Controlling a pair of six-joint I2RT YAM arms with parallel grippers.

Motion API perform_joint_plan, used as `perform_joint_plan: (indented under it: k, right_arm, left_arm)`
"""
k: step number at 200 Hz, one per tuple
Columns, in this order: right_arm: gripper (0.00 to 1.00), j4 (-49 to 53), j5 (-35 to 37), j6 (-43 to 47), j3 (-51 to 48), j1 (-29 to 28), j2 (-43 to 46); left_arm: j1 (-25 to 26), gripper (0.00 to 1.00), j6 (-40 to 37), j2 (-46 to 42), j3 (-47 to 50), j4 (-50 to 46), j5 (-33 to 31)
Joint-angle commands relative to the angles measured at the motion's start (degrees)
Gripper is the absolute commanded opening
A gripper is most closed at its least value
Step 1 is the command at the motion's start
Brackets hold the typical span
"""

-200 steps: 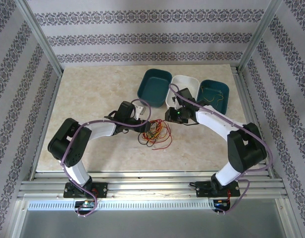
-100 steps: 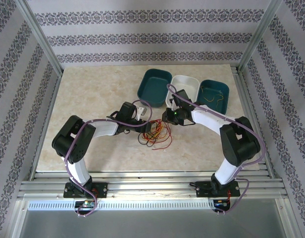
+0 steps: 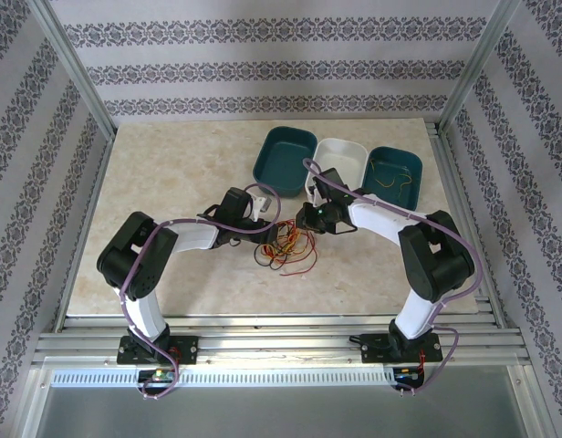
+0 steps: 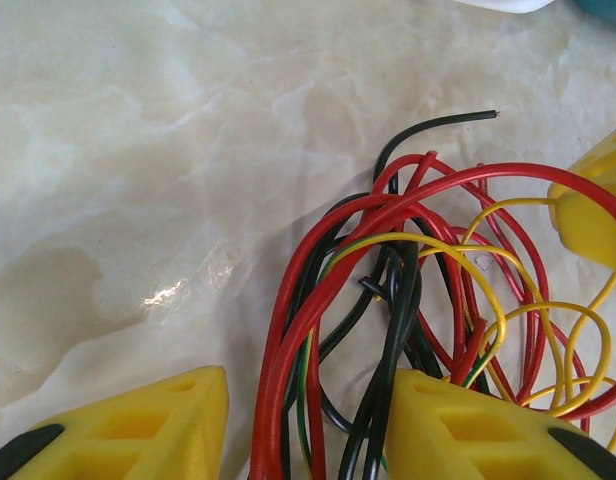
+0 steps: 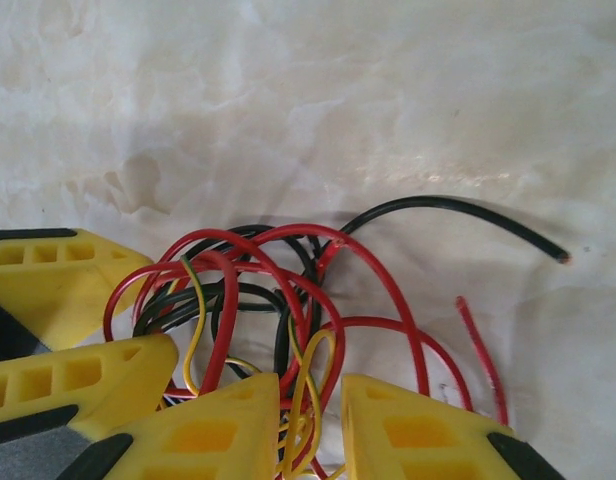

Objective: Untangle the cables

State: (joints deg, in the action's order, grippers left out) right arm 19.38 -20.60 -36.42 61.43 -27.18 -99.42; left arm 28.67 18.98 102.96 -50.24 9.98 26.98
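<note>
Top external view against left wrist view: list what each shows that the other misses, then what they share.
Top external: left arm, right arm, a yellow wire in the far-right teal bin. Left wrist: the black cable's cut end, and strands running between the left fingers. Both: the cables tangled red, yellow, black on the marble table.
</note>
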Motion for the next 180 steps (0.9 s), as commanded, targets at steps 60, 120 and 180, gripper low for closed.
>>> perform_joint_plan:
  k: [60,120,180]
  right_arm:
    - [0.05,0.7,0.5,0.2,-0.2,-0.4,2.0]
    - [0.0,1.3,2.9,1.1,-1.1,0.0,6.4]
    - [0.0,1.8,6.4,2.0,-2.7,0.7,11.0]
  left_arm:
    - [1.2,0.24,1.7,1.3,-1.4,3.5,0.3]
    - [1.3,0.07,1.6,0.4,-0.8,3.0,-0.8]
    - [1.2,0.05,0.9,-1.6,1.0,2.8,-2.5]
